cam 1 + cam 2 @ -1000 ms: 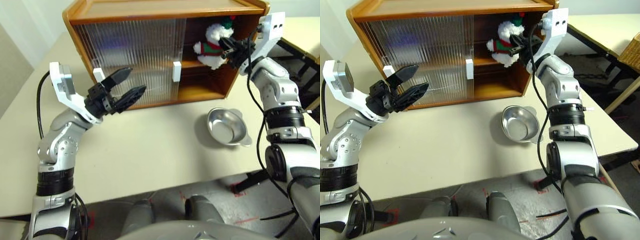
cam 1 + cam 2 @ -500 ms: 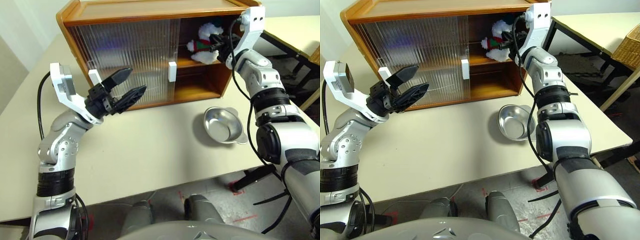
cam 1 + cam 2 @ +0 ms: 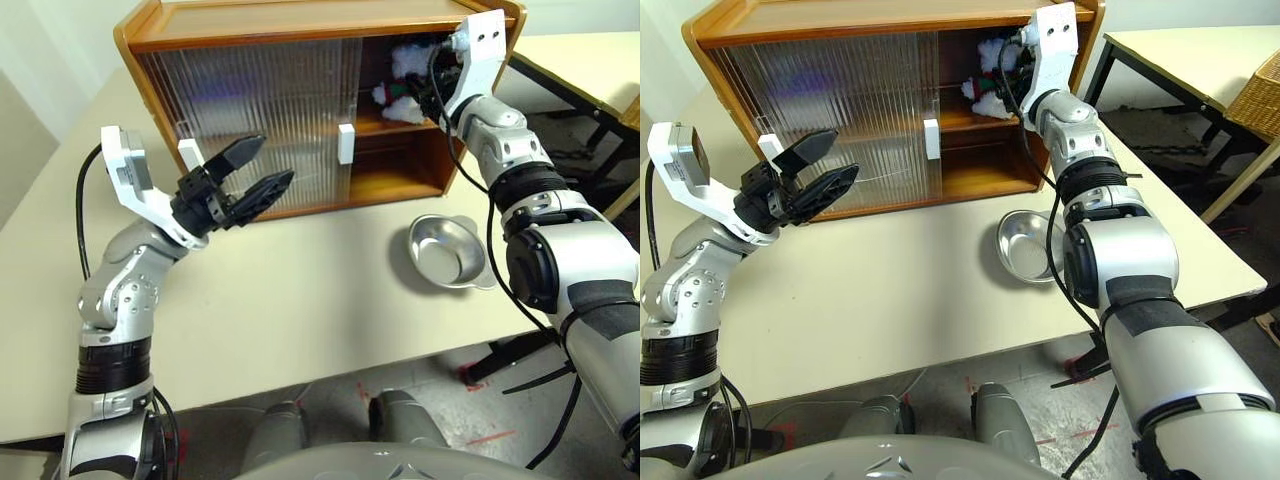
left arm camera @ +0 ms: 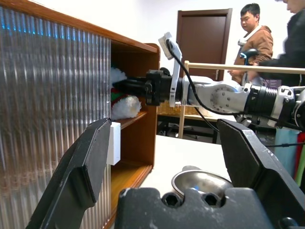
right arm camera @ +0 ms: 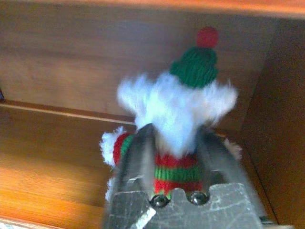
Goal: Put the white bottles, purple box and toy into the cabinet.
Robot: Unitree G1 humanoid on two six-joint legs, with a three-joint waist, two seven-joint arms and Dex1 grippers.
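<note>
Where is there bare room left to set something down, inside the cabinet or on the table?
The cabinet's lower shelf right of the door handle looks bare. The table is open between the left gripper and the steel bowl. The upper shelf's open end is crowded: the toy sits there with the right gripper around it.

Silver jointed arms, black cables, 2 black-fingered hands, white wrist camera blocks.

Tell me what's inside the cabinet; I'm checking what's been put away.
On the upper shelf of the cabinet, at its open right end, sits the toy between the right tool's fingers. The ribbed sliding doors hide the rest.
</note>
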